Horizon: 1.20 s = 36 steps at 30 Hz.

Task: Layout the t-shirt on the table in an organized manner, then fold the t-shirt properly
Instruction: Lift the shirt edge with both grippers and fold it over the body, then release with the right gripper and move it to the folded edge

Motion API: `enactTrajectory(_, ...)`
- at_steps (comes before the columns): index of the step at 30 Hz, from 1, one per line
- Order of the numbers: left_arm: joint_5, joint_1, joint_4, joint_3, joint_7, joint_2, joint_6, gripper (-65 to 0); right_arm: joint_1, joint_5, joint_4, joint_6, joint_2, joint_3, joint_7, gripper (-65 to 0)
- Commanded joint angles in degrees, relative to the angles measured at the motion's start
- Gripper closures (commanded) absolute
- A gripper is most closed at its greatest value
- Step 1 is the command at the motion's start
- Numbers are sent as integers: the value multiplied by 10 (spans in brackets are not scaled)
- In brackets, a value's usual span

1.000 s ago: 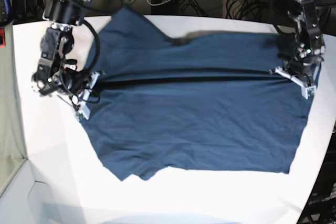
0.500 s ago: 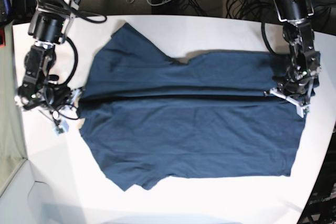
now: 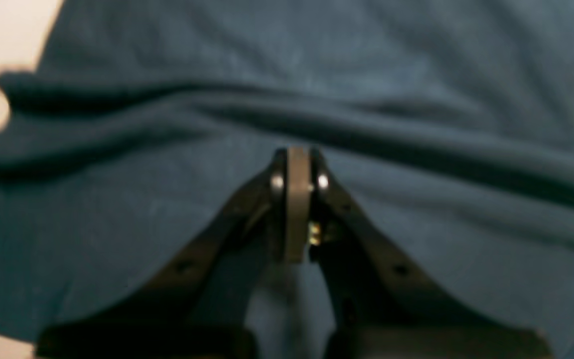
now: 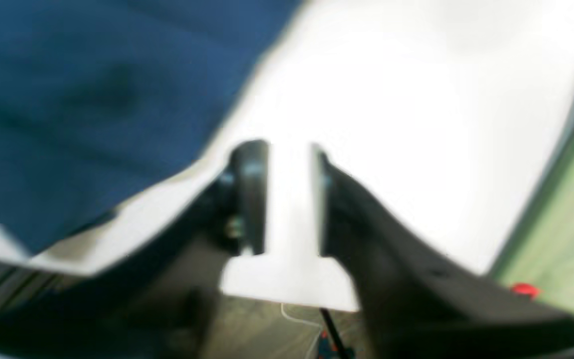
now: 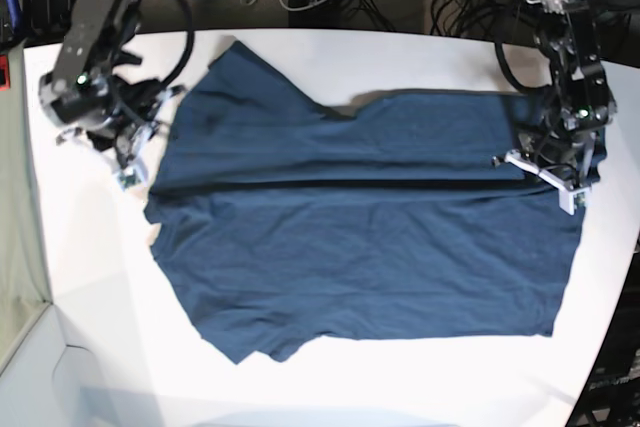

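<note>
The t-shirt (image 5: 370, 237) lies spread on the white worktop (image 5: 90, 287), long axis running left to right in the base view, sleeves toward the left and hem at the right. A fold ridge crosses it lengthwise, lying flatter than a second ago. The right gripper (image 5: 132, 162), which pinched the left edge then, has let go and lifted clear; its jaws now stand parted over bare worktop, holding nothing. The left gripper (image 5: 545, 172) stays at the right edge, jaws shut and empty above the cloth.
</note>
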Motion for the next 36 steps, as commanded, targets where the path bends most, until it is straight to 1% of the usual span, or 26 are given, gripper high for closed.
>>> enactTrajectory(1,-2,-11,11,-3,-12,-8,2,-2,-18,4,13,0,-9,-13,2,-223)
enactTrajectory(2,-2,-11,11,-3,-12,-9,2,-2,-37,4,15,0,-19,-32,3,-263)
enactTrajectory(4,-1,-6,10,-3,-8,-18,2,-2,-68,4,14,0,-33,-58,4,-321)
enactTrajectory(6,-2,0,11,-3,-12,-20,2,-2,-91,4,14,0,-49,-78,15,-348)
enactTrajectory(7,-2,0,11,-3,-12,-20,2,-2,-105,4,14,0,-56,-85,30,-349)
enactTrajectory(9,-2,2,12,-3,-12,-27,2,-2,-126,4,14,0,-57,-100,56,-350)
enactTrajectory(11,-2,3,11,-3,-12,-29,2,-2,-139,4,14,0,-57,-114,71,-350)
enactTrajectory(16,-4,16,12,-4,-13,-38,2,-2,-146,4,12,0,-57,-128,74,-350)
enactTrajectory(24,-3,19,12,-4,-13,-38,2,-2,-153,4,11,0,-57,-130,82,-350)
enactTrajectory(28,-3,19,12,-4,-13,-38,2,-2,-153,4,-8,0,-57,-130,96,-348)
enactTrajectory(30,-3,19,12,-4,-13,-38,2,-2,-154,4,-19,0,-57,-130,104,-329)
enactTrajectory(32,-3,19,12,-4,-13,-38,2,-2,-154,5,-25,0,-57,-130,106,-288)
enactTrajectory(34,-3,19,12,-4,-13,-38,2,-2,-154,5,-28,0,-57,-130,106,-224)
enactTrajectory(36,-3,19,12,-4,-13,-38,2,-2,-153,5,-29,0,-57,-130,106,-131)
